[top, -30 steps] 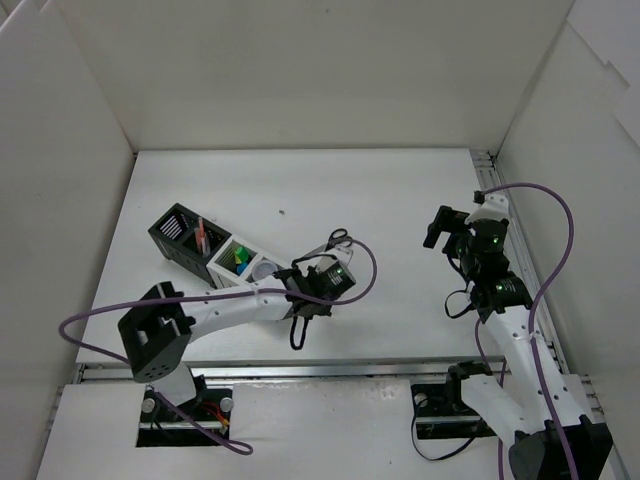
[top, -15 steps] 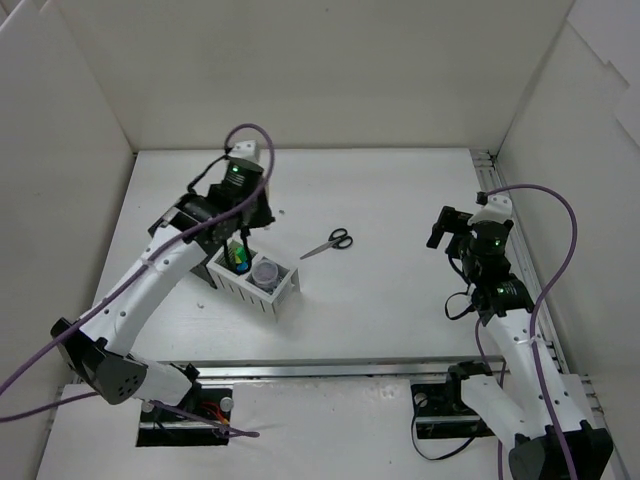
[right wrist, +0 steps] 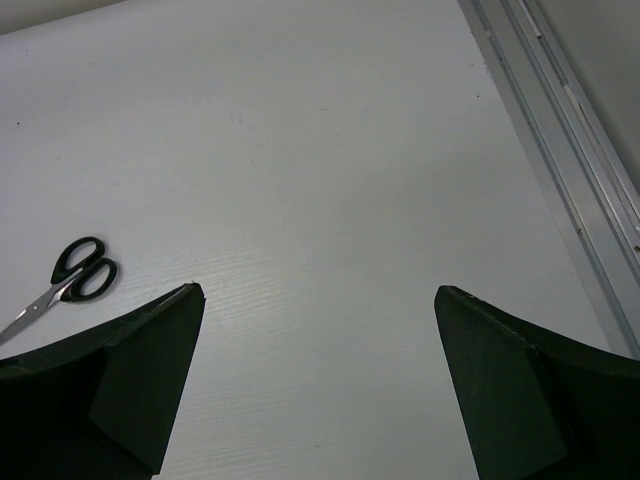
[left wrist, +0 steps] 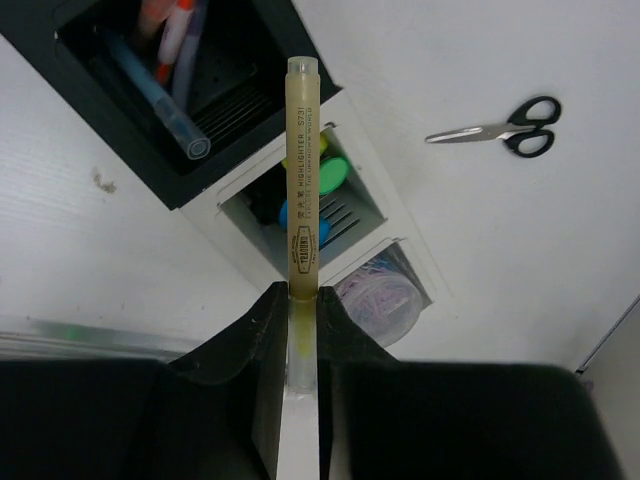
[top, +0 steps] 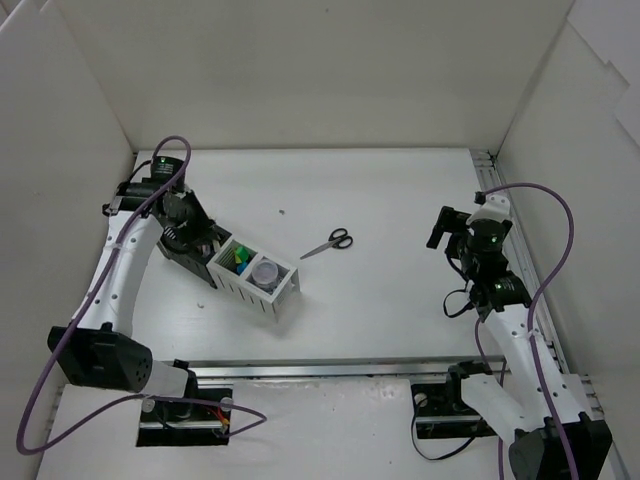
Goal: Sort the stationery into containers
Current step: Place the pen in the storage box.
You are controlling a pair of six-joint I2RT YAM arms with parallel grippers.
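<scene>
My left gripper (left wrist: 300, 302) is shut on a yellow highlighter (left wrist: 303, 170) and holds it above the organiser, its tip over the edge between the black box (left wrist: 215, 105) and the white box (left wrist: 375, 215). The black box holds thin pens (left wrist: 160, 60). The white box holds green, yellow and blue small items. The box beside it holds a clear round jar (left wrist: 378, 298). In the top view the left gripper (top: 190, 235) is over the organiser's (top: 282, 297) left end. Black-handled scissors (top: 330, 242) lie on the table to its right. My right gripper (right wrist: 318, 290) is open and empty.
White walls enclose the table on the left, back and right. A metal rail (right wrist: 560, 130) runs along the right edge next to my right arm (top: 490, 270). The scissors also show in the right wrist view (right wrist: 65, 285), at the left.
My left arm has swung from the organiser's front right end, up over it, to its back left end. The right arm, scissors and organiser have not moved.
</scene>
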